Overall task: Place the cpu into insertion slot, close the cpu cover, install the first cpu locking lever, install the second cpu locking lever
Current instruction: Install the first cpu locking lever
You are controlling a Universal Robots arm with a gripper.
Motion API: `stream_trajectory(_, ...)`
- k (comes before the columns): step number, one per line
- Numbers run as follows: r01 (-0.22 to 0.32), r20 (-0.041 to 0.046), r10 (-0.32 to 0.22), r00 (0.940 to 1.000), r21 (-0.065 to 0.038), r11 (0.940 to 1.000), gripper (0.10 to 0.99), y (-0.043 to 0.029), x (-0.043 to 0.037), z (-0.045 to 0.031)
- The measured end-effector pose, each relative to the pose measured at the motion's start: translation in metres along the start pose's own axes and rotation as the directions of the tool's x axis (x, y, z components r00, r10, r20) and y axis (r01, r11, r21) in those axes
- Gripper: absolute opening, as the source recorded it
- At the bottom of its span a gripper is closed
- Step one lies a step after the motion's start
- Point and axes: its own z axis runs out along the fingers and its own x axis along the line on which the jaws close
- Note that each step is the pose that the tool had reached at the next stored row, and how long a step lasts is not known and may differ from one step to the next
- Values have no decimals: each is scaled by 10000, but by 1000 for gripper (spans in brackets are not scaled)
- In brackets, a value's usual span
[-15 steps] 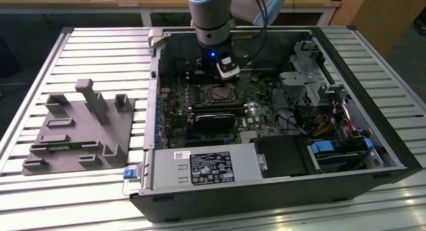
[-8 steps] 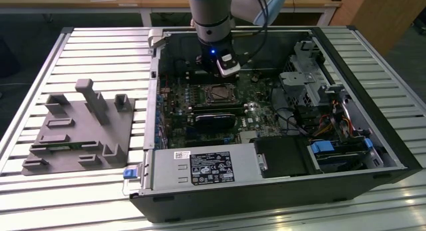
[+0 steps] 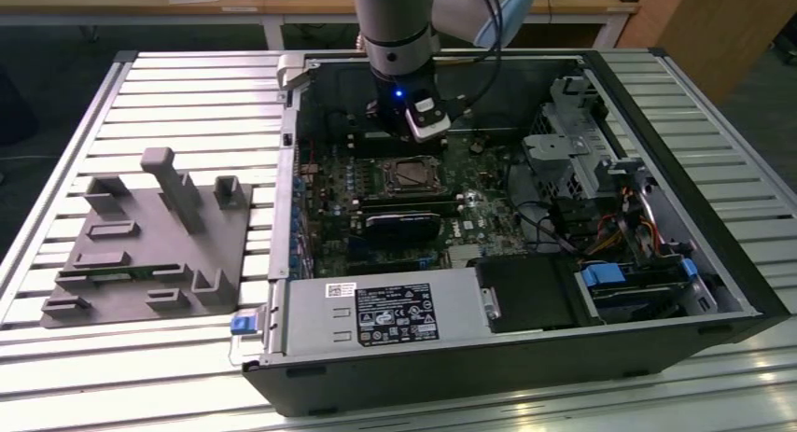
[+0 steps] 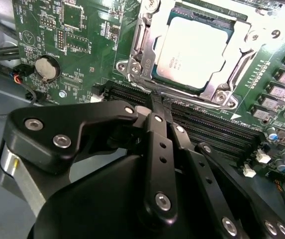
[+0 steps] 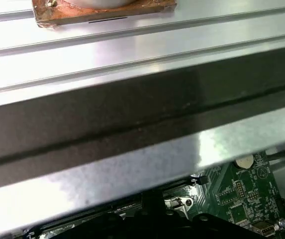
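Slatted metal bench (image 3: 187,105) carries an open computer case (image 3: 697,264). Silver-grey chip (image 4: 192,47) sits in its socket (image 4: 147,74), print unreadable. Gripper (image 4: 154,107) closed, empty.

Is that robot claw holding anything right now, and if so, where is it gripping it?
It cannot be told. The gripper hovers beside the cpu, which already sits in the insertion slot.

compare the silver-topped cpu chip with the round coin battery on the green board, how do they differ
The square silver-grey metal-topped cpu is flat and square; the round silver coin battery is a disc. The cpu is much the larger. The cpu sits in the silvery-rimmed insertion slot, framed by metal; the battery sits in a small black holder. Both are dull silver and lie flat on the green motherboard.
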Motion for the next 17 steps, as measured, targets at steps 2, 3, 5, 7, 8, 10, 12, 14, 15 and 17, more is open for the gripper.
stream_trajectory(2,0,-37,0,10000,29,10000,106,0,-1,1)
stream_trajectory(3,-5,-109,6,9999,88,10000,106,0,-2,2)
stream_trajectory(5,-6,-246,11,9997,237,9997,106,1,-7,7)
stream_trajectory(7,8,-309,4,9995,384,9993,106,2,-12,12)
stream_trajectory(8,14,-321,0,9995,430,9991,106,2,-14,13)
stream_trajectory(10,24,-341,-7,9994,505,9987,106,-5,-19,13)
stream_trajectory(12,29,-365,-9,9993,555,9985,106,-25,-28,12)
stream_trajectory(14,32,-384,-9,9993,590,9983,106,-57,-38,10)
stream_trajectory(15,34,-393,-10,9992,608,9981,106,-74,-44,8)
stream_trajectory(17,38,-406,-12,9992,638,9980,106,-112,-55,4)
